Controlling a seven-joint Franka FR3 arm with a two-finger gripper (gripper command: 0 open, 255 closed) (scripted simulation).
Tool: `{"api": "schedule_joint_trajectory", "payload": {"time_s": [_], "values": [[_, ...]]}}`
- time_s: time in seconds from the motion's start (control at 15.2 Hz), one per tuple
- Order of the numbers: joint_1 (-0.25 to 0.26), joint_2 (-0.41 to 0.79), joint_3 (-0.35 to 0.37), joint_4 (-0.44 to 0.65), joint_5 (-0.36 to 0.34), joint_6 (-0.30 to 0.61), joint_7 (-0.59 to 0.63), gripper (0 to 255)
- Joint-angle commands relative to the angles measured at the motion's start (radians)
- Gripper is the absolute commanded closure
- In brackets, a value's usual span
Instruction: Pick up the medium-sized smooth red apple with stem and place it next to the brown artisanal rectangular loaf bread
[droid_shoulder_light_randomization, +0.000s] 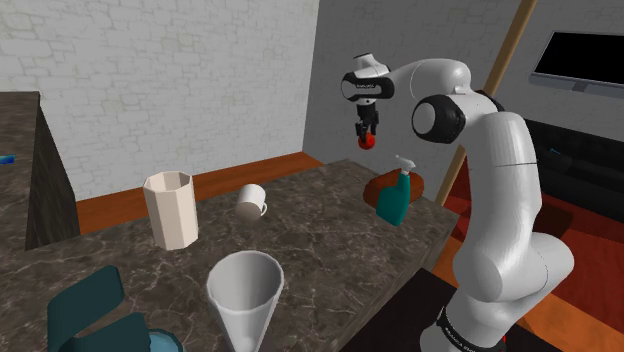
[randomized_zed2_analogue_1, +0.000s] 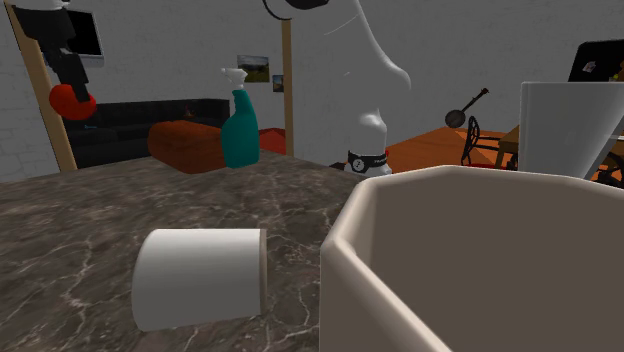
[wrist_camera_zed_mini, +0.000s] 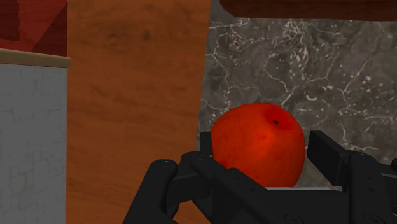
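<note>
Your hand (wrist_camera_zed_mini: 264, 159) is right up front, black fingers (wrist_camera_zed_mini: 329, 154) pinching the red apple (wrist_camera_zed_mini: 257, 143) from both sides, its dark dimple facing you. You're holding it high in the air, well clear of the dark marbled surface (droid_shoulder_light_randomization: 320, 240). Down below lies the brown loaf (droid_shoulder_light_randomization: 383, 182) near the surface's far edge, and the teal spray bottle (droid_shoulder_light_randomization: 393, 197) stands just beside it. Further along, a white mug (droid_shoulder_light_randomization: 251, 201) lies on its side and a beige faceted vase (droid_shoulder_light_randomization: 170, 208) stands upright.
</note>
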Motion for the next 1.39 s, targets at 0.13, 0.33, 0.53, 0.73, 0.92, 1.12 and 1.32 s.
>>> {"api": "schedule_joint_trajectory", "payload": {"time_s": [0.13,0.33,0.53,0.73,0.92,1.12,1.32], "values": [[0.000,-0.001,0.001,-0.053,-0.003,0.050,0.017,255],[-0.001,-0.001,0.001,-0.093,-0.005,0.088,0.029,255],[-0.002,0.002,0.001,-0.127,-0.008,0.124,0.040,255],[-0.003,0.007,0.000,-0.158,-0.011,0.159,0.051,255],[-0.004,0.015,0.000,-0.186,-0.014,0.192,0.062,255],[-0.004,0.024,-0.001,-0.210,-0.017,0.225,0.073,255],[-0.005,0.036,-0.001,-0.232,-0.020,0.256,0.084,255]]}}
